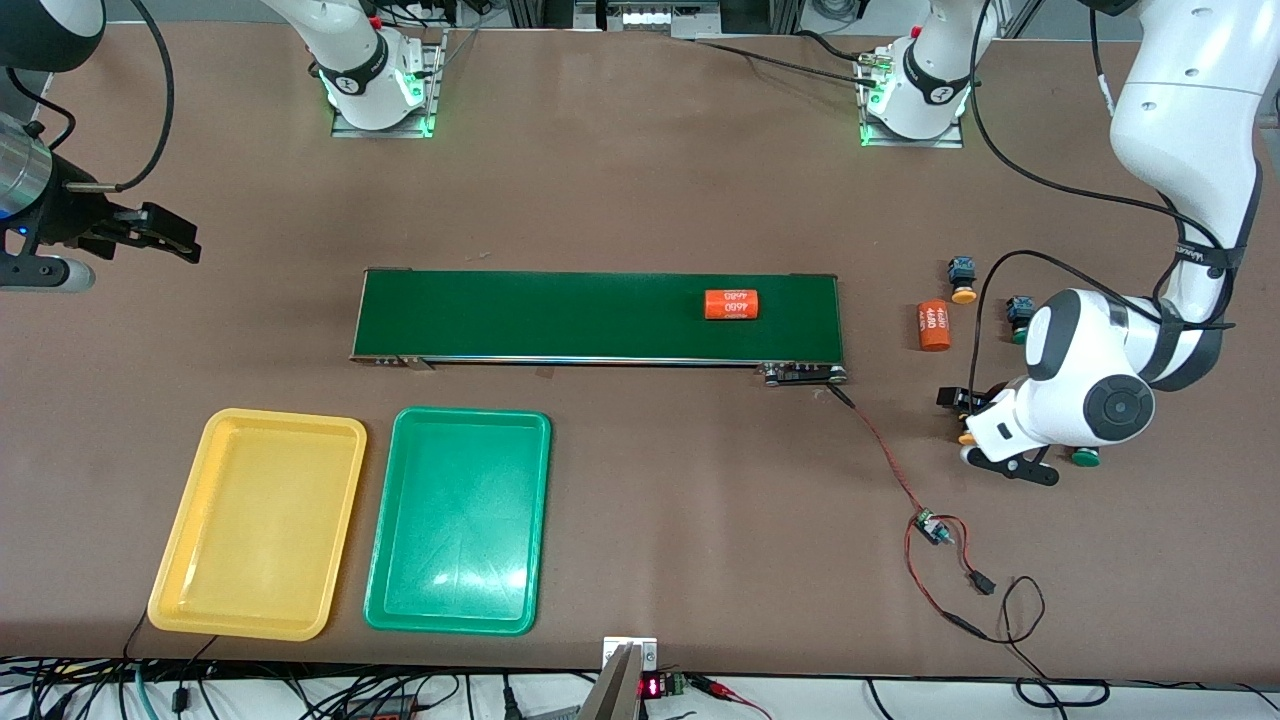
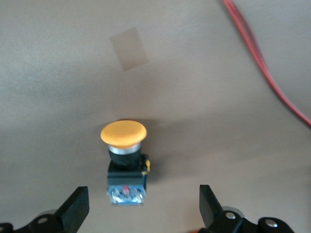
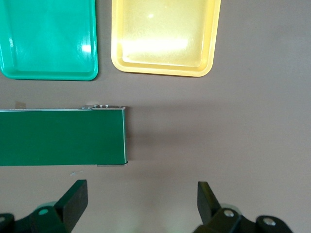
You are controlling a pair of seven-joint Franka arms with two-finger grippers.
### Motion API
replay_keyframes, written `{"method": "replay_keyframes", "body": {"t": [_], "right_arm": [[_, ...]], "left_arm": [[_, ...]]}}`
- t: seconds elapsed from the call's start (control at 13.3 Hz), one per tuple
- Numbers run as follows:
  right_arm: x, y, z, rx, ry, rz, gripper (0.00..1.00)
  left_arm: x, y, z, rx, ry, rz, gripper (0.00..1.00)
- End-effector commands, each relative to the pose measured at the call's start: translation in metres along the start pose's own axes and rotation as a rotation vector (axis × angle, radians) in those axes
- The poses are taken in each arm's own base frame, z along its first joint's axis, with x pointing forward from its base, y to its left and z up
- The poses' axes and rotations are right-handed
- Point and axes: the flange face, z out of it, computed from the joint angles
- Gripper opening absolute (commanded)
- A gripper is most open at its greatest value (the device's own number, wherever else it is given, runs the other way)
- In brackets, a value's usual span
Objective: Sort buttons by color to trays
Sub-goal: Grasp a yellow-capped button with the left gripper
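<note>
Empty still, shallow yellow plastic tray [image 1: 258, 523] and green tray [image 1: 459, 520] on brown desk [image 1: 640, 180]; left tool [image 2: 144, 204] spread over yellow-capped button [image 2: 124, 160], right tool [image 3: 142, 201] spread, waiting.

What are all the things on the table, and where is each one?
Buttons: four. Yellow-capped button and green-capped button on the table at the left arm's end; second yellow-capped button under the left claw; second green-capped button beside it.
Orange cylinders: two. One on the belt, one beside the belt's end.
Conveyor belt: one, dark green, mid-table.
Yellow tray: one, nearer the camera than the belt.
Green tray: one, beside the yellow tray.
Red wire: one, running from the belt.
Left claw: open, over the yellow-capped button.
Right claw: open, waiting past the belt's end.
</note>
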Motion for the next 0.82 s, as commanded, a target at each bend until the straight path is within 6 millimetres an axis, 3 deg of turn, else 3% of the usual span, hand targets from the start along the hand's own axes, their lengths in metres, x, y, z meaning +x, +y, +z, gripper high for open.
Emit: {"method": "replay_keyframes", "body": {"t": [0.0,0.22,0.3,0.45,0.6,0.75], "right_arm": [[0.004,0.003,-0.003,0.000,-0.001,0.016,1.00],[0.004,0.003,-0.003,0.003,0.000,0.018,1.00],[0.004,0.003,-0.003,0.003,0.000,0.018,1.00],[0.003,0.004,-0.006,0.004,0.005,0.024,1.00],[0.003,0.004,-0.006,0.011,0.004,0.049,1.00],[0.006,0.003,-0.004,0.013,0.007,0.056,1.00]], "left_arm": [[-0.007,-0.002,0.011,0.004,0.012,-0.008,0.99],[-0.006,-0.025,0.032,-0.018,0.045,-0.033,0.94],[-0.006,-0.028,0.034,-0.020,0.048,-0.037,0.81],[-0.006,-0.021,0.031,-0.018,0.032,-0.036,0.32],[-0.007,-0.017,0.026,-0.024,0.003,-0.037,0.24],[-0.005,-0.007,0.008,-0.021,0.007,-0.039,0.24]]}}
